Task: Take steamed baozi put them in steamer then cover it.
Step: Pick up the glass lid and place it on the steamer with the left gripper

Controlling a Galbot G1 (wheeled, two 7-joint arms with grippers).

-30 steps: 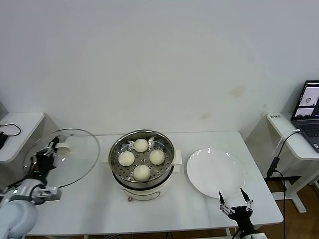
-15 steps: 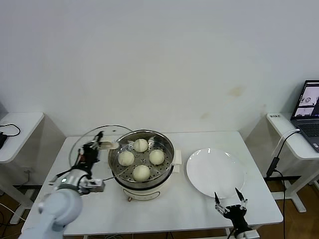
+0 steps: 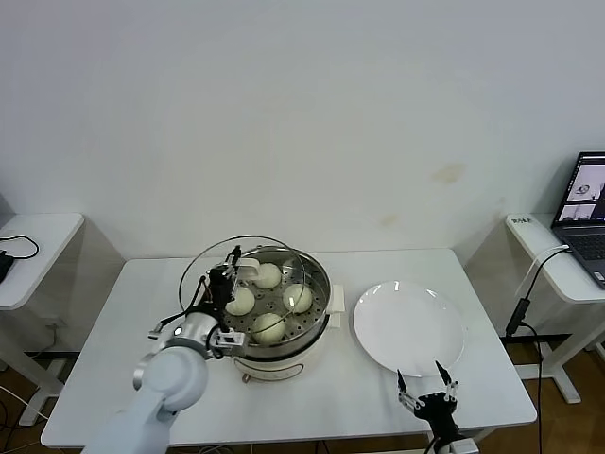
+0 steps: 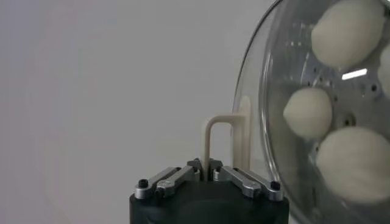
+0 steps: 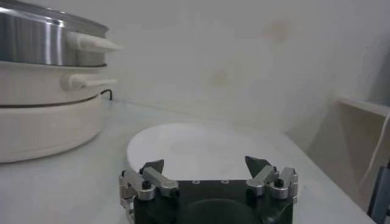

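Head view, left gripper [image 3: 228, 275] pinching the glass lid [image 3: 248, 274] by its cream handle [image 4: 226, 141], hovering it tilted over the steamer [image 3: 270, 312], four baozi [image 3: 269, 327] sitting inside, right gripper [image 3: 427, 392] idling wide open, holding nothing, near the plate [image 3: 408, 327].

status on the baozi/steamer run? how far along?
Done: all four steamed baozi sit on the tray in the steamer, and the plate is bare. In hand: the left gripper is shut on the handle of the glass lid, holding it tilted over the steamer's left side. Left: centre the lid, lower it and let go. The right gripper waits open near the table's front edge.
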